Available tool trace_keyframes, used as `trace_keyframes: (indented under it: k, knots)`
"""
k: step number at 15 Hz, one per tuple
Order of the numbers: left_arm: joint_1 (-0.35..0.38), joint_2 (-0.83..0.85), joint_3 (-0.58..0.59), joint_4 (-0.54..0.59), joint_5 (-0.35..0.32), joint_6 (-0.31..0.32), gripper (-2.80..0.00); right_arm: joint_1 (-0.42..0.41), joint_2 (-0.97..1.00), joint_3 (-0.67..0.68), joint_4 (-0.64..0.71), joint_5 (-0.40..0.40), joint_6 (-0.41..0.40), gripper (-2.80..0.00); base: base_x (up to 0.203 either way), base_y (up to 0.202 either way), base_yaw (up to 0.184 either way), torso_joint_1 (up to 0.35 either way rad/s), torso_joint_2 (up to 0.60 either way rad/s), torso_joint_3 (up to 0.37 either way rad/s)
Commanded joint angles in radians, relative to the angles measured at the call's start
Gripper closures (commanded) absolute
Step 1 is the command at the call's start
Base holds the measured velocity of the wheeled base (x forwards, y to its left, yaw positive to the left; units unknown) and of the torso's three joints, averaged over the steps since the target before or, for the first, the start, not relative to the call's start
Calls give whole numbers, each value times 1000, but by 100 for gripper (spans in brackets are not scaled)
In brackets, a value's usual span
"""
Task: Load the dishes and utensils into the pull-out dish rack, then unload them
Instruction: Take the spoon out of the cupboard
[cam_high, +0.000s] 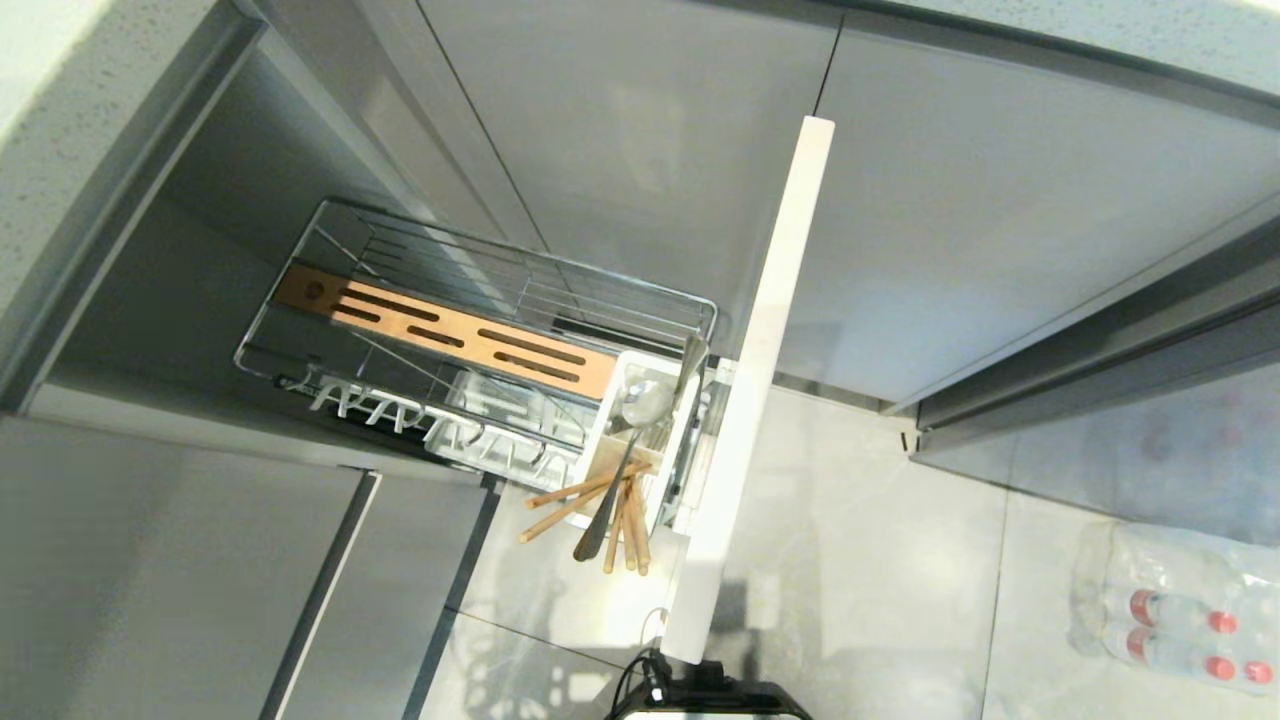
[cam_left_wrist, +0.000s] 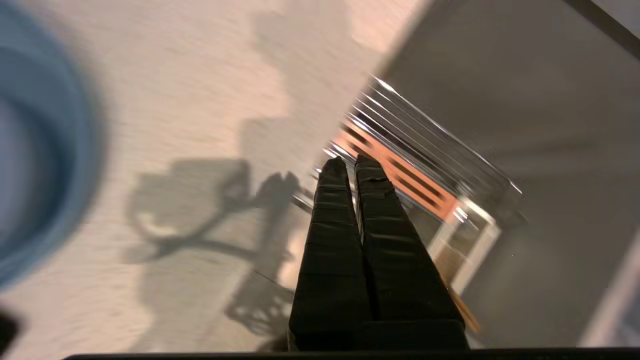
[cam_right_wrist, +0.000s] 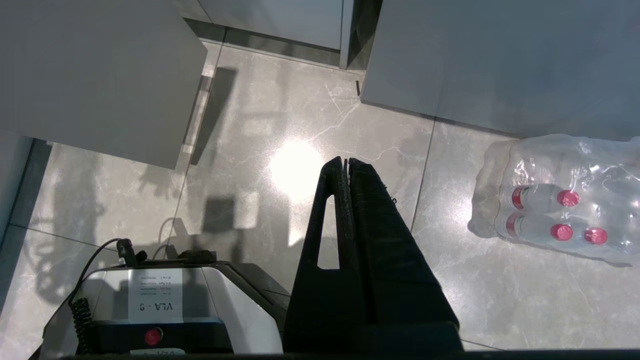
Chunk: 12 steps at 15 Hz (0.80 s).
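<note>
1. While the right gripper (cam_right_wrist: 345, 162) hangs parked low by the robot's base (cam_right_wrist: 165, 305), over the floor, with its jaws together on nothing, the work falls to the left arm, which is the nearer one to the rack.
2. Closest to the left gripper (cam_left_wrist: 352, 161) is a blurred blue rim (cam_left_wrist: 45, 165) at the edge of its wrist view; it is probably the plate or the bowl lying on a pale counter (cam_left_wrist: 190, 90), though the blur keeps me from saying which. The jaws are pressed together and empty, and that blue dish sits off to one side of them, not ahead.
3. Beyond the fingertips, ahead and lower, lies the pull-out dish rack (cam_high: 520, 290), drawn out of the cabinet with its slotted wooden bar (cam_high: 450, 335) running along its length.
4. At the rack's outer end, against the white front panel (cam_high: 760, 380), the white caddy (cam_high: 610, 430) holds the spoon (cam_high: 640, 410) and the chopsticks (cam_high: 590, 500), their long axes tilted out over the caddy's lip toward the floor.
5. No dish stands in the wire basket, so the coming move likely turns on swinging the shut jaws sideways to the blue dish and parting them first.
</note>
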<state>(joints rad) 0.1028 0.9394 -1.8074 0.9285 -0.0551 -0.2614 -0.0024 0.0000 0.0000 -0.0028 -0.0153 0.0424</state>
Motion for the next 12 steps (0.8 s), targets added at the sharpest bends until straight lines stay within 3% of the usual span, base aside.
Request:
trace_keyframes:
  k: [1,3,6,8,12]
  knots:
    - [-105,2,29,6,-20,-1,0,1,2,0,0,0,1,0,0,0,0,0,0,0]
    - [-138,76,21,7,-49,2,0,-1,2,0,0,0,1,0,0,0,0,0,0,0]
    - [-145,183,-42,46,-183,10,0,-1,1,0,0,0,1,0,0,0,0,0,0,0]
    - [-146,255,-82,80,-235,11,0,-1,2,0,0,0,1,0,0,0,0,0,0,0]
    - [-193,396,-140,97,-268,17,0,-1,2,0,0,0,1,0,0,0,0,0,0,0]
